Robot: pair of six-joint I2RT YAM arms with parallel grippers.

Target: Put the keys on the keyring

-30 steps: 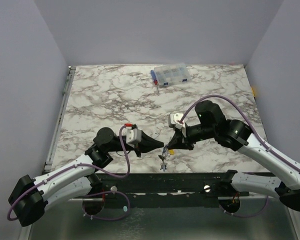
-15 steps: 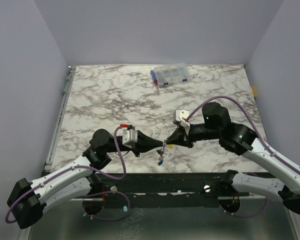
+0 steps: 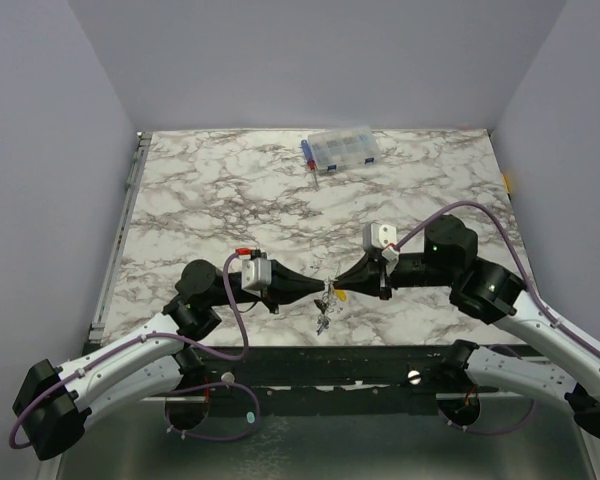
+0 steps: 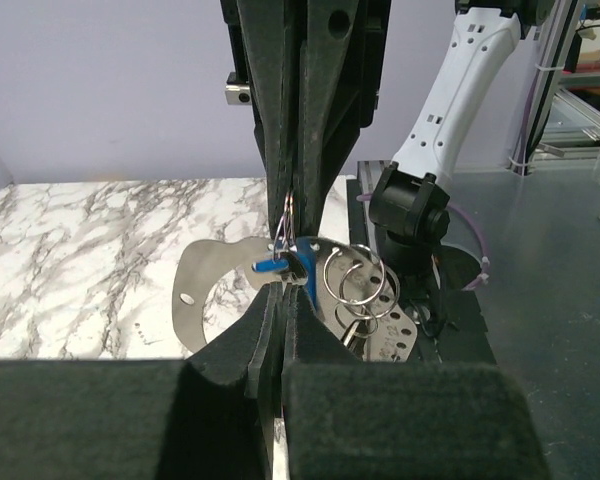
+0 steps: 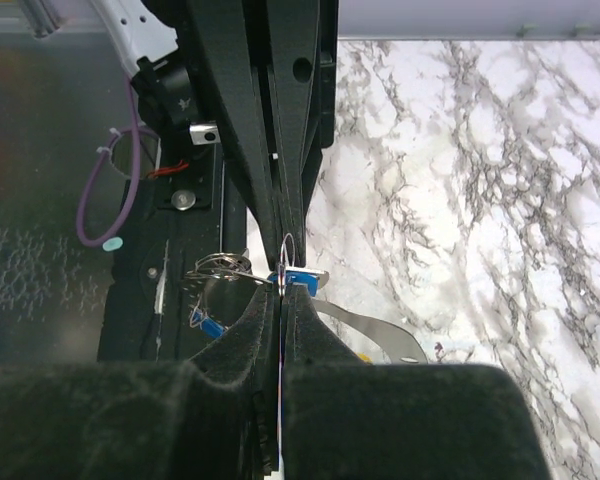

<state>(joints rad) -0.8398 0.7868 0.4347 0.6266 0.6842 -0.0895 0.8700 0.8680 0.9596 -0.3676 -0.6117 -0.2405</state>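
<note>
left gripper [image 3: 318,290] closed | right gripper [image 3: 340,287] closed, tip-to-tip | keys [image 3: 325,312] pinched between them

From above, we cannot sort the keys [image 3: 326,306] from the keyring [image 3: 329,290]: the bunch between the two claw tips is too small. In the left wrist view the left gripper [image 4: 283,292] covers the lower part of a blue key [image 4: 276,266] just above its tips. In the right wrist view only a sliver of hoop wire shows above the right gripper [image 5: 281,290], the rest lost between the dark fingers.
</note>
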